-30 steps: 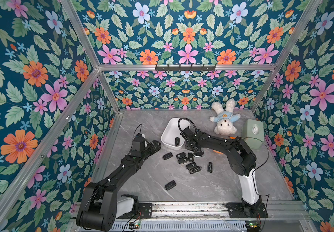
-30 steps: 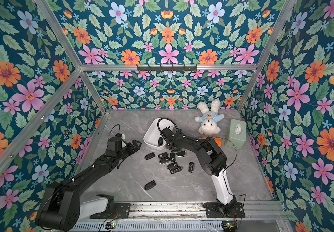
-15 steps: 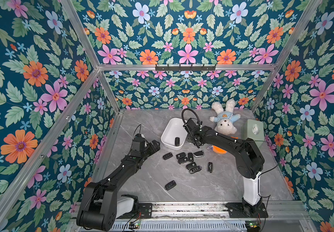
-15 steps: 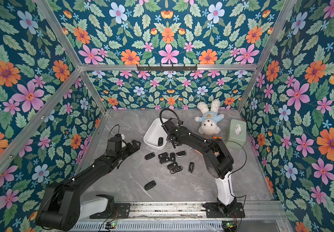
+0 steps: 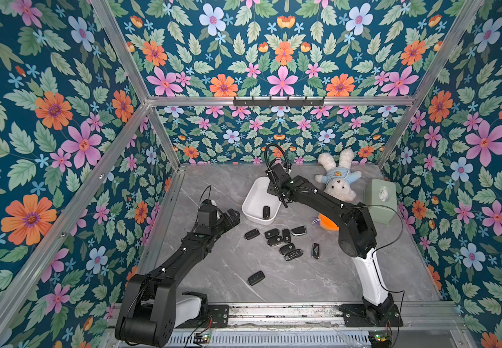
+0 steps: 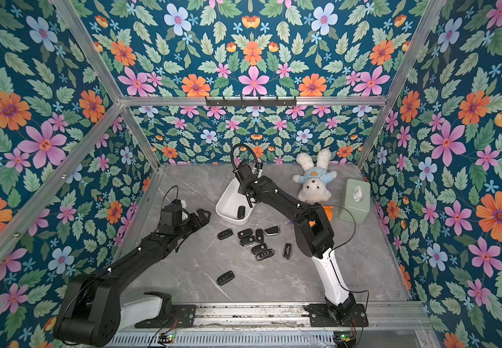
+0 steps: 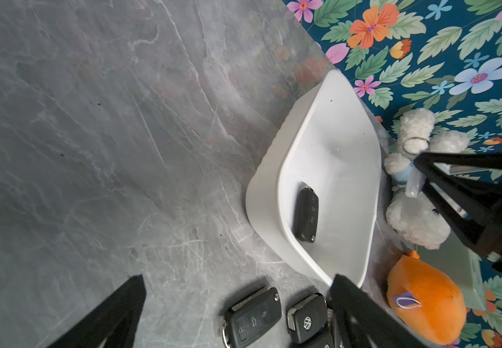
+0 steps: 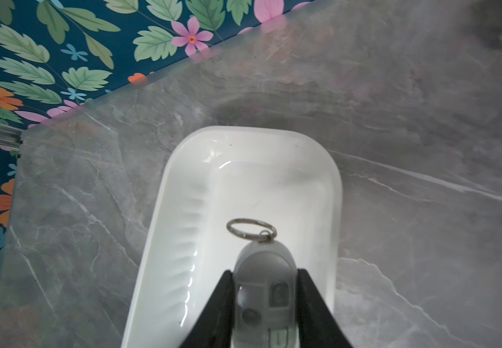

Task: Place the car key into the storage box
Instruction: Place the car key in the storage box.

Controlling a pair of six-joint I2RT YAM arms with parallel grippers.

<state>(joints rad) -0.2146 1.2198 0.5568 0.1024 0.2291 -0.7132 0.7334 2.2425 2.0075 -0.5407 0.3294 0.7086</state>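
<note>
Black plastic car key fob [image 7: 306, 321]: round VW badge.
Blue shirt of white plush rabbit [image 5: 336, 174]: orange smiley emblem.

Glossy white plastic storage box [image 8: 183, 211], matt marbled table [image 8: 394, 120]

Robot lab test booth: floral-papered walls [image 5: 283, 60], aluminium frame [image 5: 183, 101], marble-look tabletop [image 5: 228, 262], mounting rail [image 5: 289, 313].

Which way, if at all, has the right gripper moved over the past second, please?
Yes. The right gripper, jaws shut on a grey car key, has moved from the loose keys toward the back wall and hangs over the storage box.
</note>
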